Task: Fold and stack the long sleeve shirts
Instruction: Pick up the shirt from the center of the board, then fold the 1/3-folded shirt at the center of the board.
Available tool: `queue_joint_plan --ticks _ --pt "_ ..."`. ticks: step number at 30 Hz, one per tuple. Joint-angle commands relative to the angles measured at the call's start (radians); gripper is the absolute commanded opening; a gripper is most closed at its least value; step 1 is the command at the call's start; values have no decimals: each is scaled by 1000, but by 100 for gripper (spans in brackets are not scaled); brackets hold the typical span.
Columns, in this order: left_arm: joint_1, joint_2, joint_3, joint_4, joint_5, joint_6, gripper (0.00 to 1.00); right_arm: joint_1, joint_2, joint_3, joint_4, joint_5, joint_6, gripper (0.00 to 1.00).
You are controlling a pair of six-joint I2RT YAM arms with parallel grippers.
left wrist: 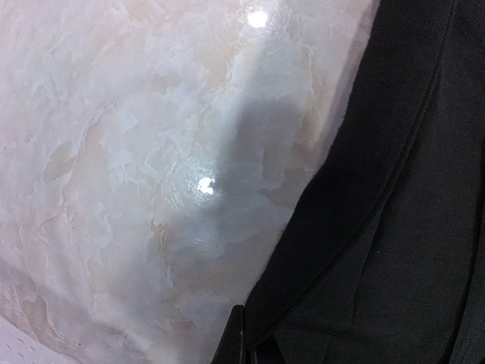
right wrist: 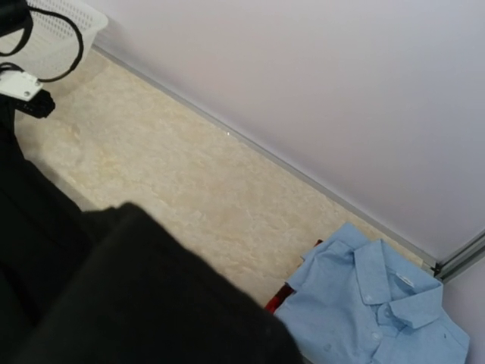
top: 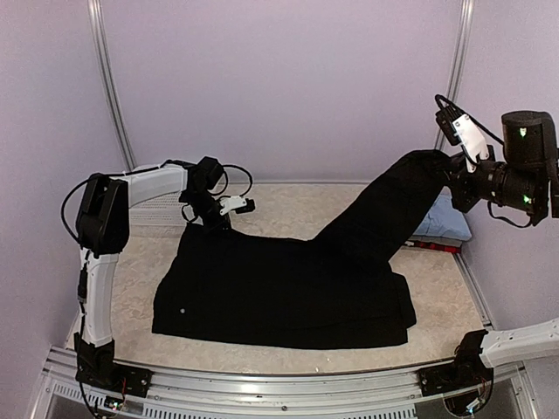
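The large black shirt [top: 279, 288] lies spread across the middle of the table. One sleeve rises slantwise to the upper right, where my right gripper [top: 452, 168] is shut on its end and holds it high. In the right wrist view black cloth [right wrist: 136, 303] hides the fingers. My left gripper [top: 210, 214] sits low at the shirt's back left corner. In the left wrist view two dark fingertips pinch the shirt's edge [left wrist: 409, 227] between them, shut on it. The light blue shirt [right wrist: 379, 303] lies folded at the back right on the red-and-black one [right wrist: 282, 294].
A white mesh basket [right wrist: 57, 38] stands at the back left behind the left arm [top: 157, 209]. The folded stack [top: 441, 218] lies against the right wall, under the raised sleeve. Walls close the back and both sides.
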Motion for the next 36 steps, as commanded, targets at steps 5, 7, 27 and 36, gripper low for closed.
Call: queue_joint_plan --ticks 5,7,27,36 --pt "-103 -302 -266 221 -196 -153 0 -8 61 135 -205 -28 98 0" --pt "-132 -351 -327 243 -252 -187 0 -8 65 151 -237 -69 121 0" --pt "-334 -533 -682 252 -469 -299 5 -8 -17 219 -369 -256 245 0" --pt "-341 -528 -677 178 -460 -284 9 -7 -29 246 -421 -381 295 0"
